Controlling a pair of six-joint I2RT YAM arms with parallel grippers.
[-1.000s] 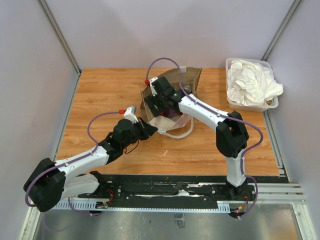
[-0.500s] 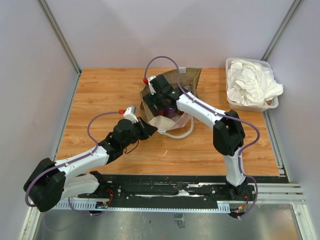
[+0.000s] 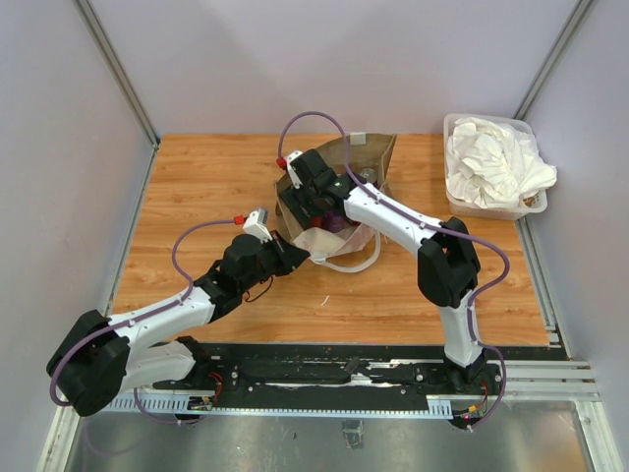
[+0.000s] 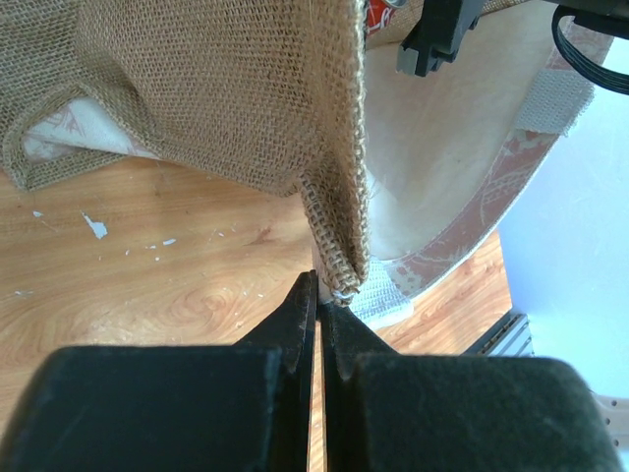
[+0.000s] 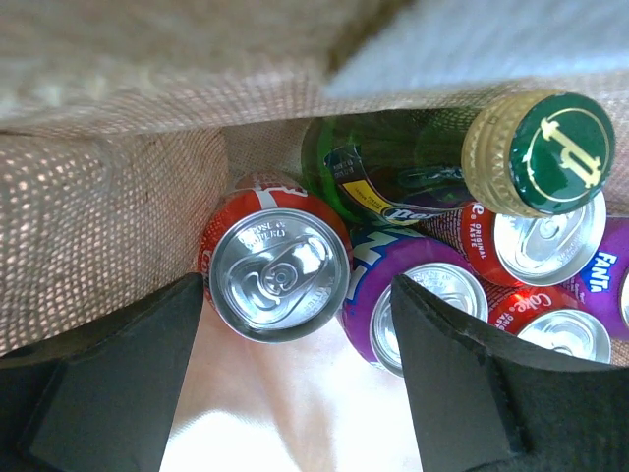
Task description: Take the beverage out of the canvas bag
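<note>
The tan canvas bag (image 3: 379, 155) stands open at mid-table. My left gripper (image 3: 299, 258) is shut on the bag's near rim corner; in the left wrist view the jaws (image 4: 320, 295) pinch the burlap edge (image 4: 339, 246). My right gripper (image 3: 313, 208) is inside the bag, open and empty (image 5: 298, 300). A red can (image 5: 280, 280) sits upright between its fingers, not touched. Beside it are a purple Fanta can (image 5: 423, 300), a green bottle with a gold cap (image 5: 536, 147) and more red cans (image 5: 545, 241). The bag's wall (image 5: 108, 206) is close on the left.
A clear plastic bin of white cloths (image 3: 496, 162) stands at the back right. The bag's white handle loop (image 3: 360, 261) lies on the wood in front of it. Grey walls enclose the table on three sides.
My right gripper has barely moved inside the bag. The left arm has not moved and keeps its hold on the rim.
</note>
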